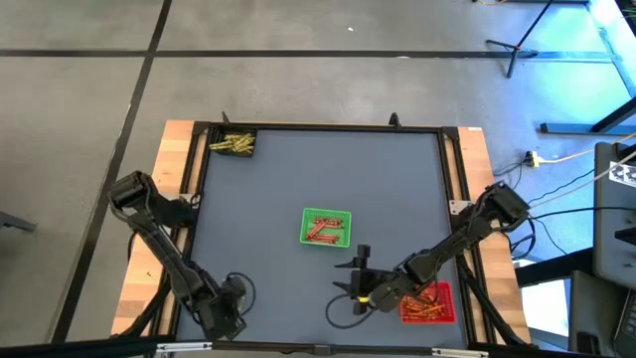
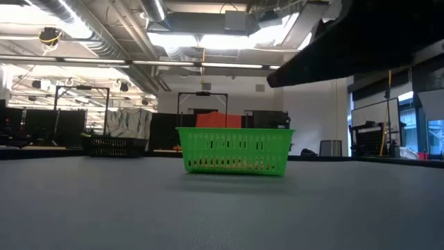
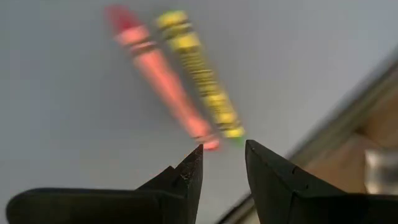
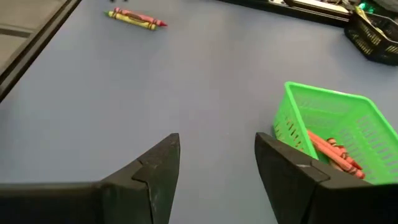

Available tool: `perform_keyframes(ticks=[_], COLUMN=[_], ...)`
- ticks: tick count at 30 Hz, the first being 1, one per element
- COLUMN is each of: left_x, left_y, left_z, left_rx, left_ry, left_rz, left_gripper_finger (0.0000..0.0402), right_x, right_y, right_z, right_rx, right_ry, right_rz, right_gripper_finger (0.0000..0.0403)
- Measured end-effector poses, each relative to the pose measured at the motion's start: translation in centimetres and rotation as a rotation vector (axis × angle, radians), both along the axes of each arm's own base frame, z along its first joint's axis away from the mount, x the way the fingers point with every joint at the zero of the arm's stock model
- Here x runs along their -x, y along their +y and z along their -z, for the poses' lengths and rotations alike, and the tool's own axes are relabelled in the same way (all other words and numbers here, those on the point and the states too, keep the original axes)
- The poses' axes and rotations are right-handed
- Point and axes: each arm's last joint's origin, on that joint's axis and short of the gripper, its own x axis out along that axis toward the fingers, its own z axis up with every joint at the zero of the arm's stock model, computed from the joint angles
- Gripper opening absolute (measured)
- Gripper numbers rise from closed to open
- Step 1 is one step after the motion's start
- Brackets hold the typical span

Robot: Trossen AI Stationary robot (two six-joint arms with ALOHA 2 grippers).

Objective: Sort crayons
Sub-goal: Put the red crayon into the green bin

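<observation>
A red crayon [image 3: 163,74] and a yellow crayon [image 3: 200,71] lie side by side on the grey mat, just ahead of my left gripper [image 3: 222,155]. It is open and low near the table's near left corner [image 1: 237,298]. I cannot see it touch either crayon. Both crayons also show far off in the right wrist view [image 4: 134,18]. My right gripper [image 4: 217,162] is open and empty above the mat, near the table's front edge [image 1: 352,274]. A green tray [image 1: 325,228] at mid-table holds several red and orange crayons [image 4: 333,152].
A black tray [image 1: 234,144] with yellow crayons stands at the far left corner. A red tray [image 1: 429,303] with red and orange crayons sits at the near right, partly under my right arm. A raised dark frame [image 1: 318,126] borders the mat. Bare mat lies between the trays.
</observation>
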Motion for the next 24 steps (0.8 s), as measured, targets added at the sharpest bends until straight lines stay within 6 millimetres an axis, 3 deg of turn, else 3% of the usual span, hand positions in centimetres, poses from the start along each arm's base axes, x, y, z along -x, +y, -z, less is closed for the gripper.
perform_keyframes(ticks=[15, 24], left_x=[1.0, 0.9], left_y=[1.1, 1.2], left_z=[0.4, 0.4], left_rx=[-0.155, -0.191], left_ry=[0.036, -0.026], left_rz=[-0.168, -0.161], left_gripper_finger=[0.0105, 0.0105], right_x=[0.0, 0.0], right_y=[0.1, 0.1], right_z=[0.1, 0.1], right_rx=[-0.012, -0.013], right_ry=[0.010, 0.009], right_rz=[-0.022, -0.021], right_gripper_finger=[0.0205, 0.0205])
